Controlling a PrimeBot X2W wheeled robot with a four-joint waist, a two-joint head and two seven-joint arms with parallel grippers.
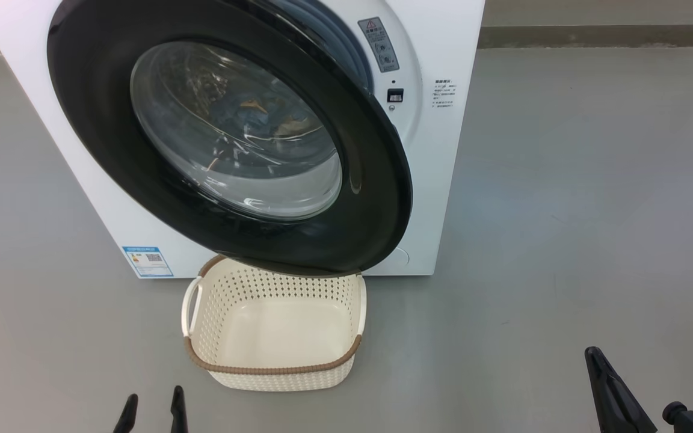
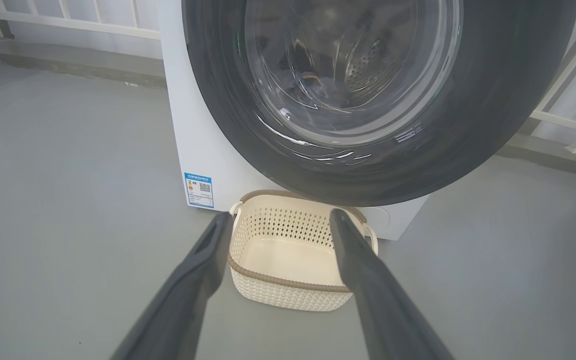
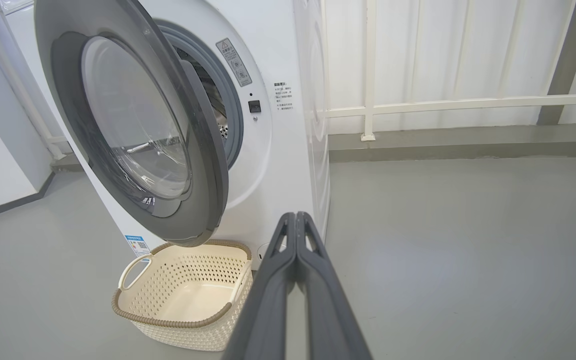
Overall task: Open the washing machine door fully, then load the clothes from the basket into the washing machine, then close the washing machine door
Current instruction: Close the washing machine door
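Half-shut door (image 1: 376,198) hangs above the empty basket (image 1: 274,368). Left gripper (image 1: 154,394) stands apart, right gripper (image 3: 296,216) pressed together, empty; a push could skid off the glossy rim.

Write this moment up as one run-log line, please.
washing machine door: partly open | basket: empty | clothes: loaded | left gripper: open | right gripper: shut, empty
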